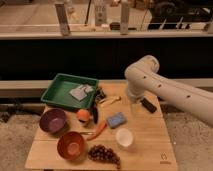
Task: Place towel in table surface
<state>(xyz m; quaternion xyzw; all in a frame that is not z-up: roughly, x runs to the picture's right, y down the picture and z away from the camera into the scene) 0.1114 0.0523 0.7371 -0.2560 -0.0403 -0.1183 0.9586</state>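
Observation:
The towel (80, 92) is a small grey cloth lying crumpled inside the green tray (56, 94) at the back left of the wooden table (150, 145). My white arm reaches in from the right, its elbow above the table's back edge. My gripper (134, 105) hangs down from the arm over the back right part of the table, to the right of the tray and well apart from the towel.
On the table are a purple bowl (52, 120), an orange bowl (71, 145), grapes (104, 154), a white cup (124, 137), a blue sponge (116, 120), an orange fruit (83, 115), a carrot (97, 131), a banana (110, 101) and a black object (148, 105). A dark wall runs behind.

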